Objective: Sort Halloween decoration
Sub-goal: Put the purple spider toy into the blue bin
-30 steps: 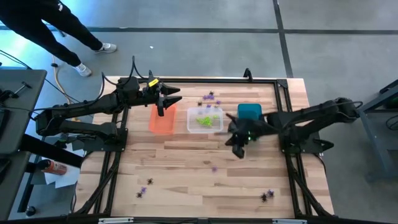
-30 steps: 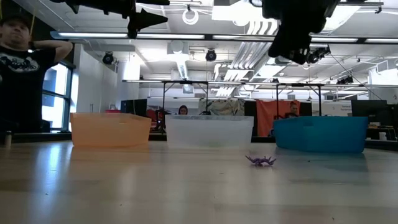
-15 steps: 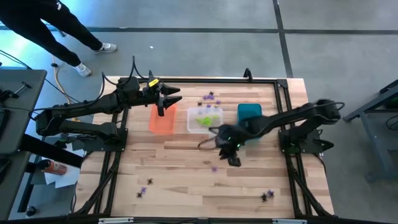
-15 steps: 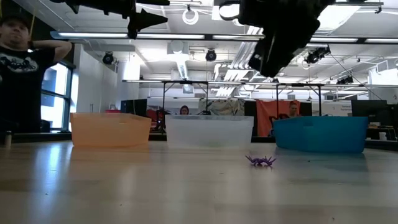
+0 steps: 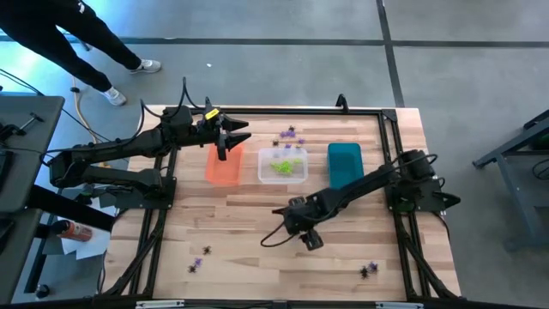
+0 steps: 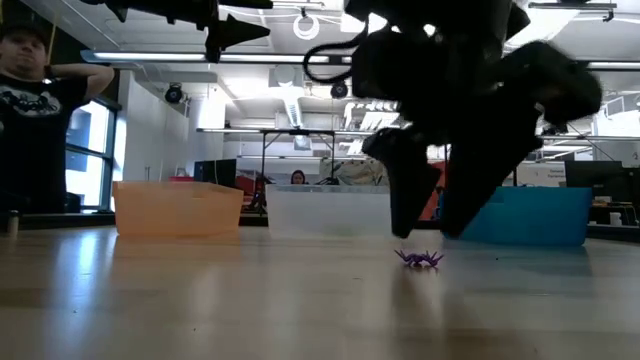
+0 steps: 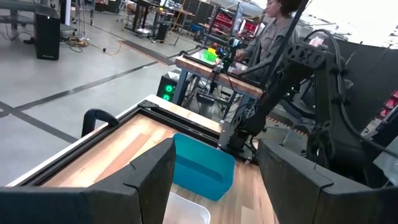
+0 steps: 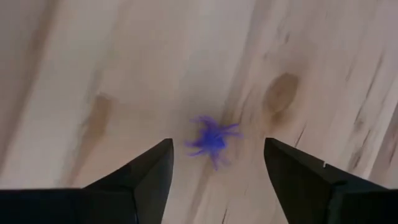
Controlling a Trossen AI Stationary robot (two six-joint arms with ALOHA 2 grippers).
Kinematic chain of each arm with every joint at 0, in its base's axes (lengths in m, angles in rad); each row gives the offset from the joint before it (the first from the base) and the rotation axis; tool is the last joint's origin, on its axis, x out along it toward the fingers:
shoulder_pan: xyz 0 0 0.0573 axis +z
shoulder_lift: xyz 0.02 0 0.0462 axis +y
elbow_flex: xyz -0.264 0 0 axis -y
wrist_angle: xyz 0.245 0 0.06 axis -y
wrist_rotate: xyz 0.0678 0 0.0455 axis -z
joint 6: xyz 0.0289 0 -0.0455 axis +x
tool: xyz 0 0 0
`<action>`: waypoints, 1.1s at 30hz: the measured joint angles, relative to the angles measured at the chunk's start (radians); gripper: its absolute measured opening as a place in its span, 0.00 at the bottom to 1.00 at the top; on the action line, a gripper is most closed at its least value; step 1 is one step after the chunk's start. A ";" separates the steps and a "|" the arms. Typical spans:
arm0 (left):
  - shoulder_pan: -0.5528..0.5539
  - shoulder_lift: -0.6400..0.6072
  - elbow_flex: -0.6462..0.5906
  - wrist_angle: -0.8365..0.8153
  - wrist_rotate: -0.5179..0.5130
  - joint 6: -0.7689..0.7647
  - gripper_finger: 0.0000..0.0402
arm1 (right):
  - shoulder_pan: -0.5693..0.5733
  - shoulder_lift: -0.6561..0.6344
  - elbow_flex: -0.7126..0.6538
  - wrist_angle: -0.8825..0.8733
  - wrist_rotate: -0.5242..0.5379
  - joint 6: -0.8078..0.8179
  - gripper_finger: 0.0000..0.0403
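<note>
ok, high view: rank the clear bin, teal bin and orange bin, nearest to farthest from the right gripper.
From the right gripper, low over the table's middle:
1. Clear bin, just beyond it, holding lime green pieces.
2. Teal bin, beyond and toward the right arm's base; close to the clear bin's distance.
3. Orange bin, far left, under the left gripper.

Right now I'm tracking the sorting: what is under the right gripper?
A purple spider lies on the bare wooden table below the open right gripper, between its fingers, untouched. Nothing covers it.
</note>
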 joint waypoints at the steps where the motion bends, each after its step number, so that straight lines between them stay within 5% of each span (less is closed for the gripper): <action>1: 0.000 0.000 0.000 0.000 0.000 0.000 0.54 | 0.002 0.012 0.003 0.005 0.010 0.012 0.61; 10: 0.000 0.000 0.000 0.001 0.000 0.000 0.54 | 0.011 0.040 0.011 0.014 0.129 0.036 0.57; 22: 0.000 0.000 0.000 0.000 0.000 0.000 0.54 | 0.023 0.082 0.017 0.002 0.160 0.033 0.03; 33: 0.000 0.000 0.000 0.001 0.000 0.000 0.54 | -0.063 -0.135 0.041 -0.297 0.276 0.105 0.01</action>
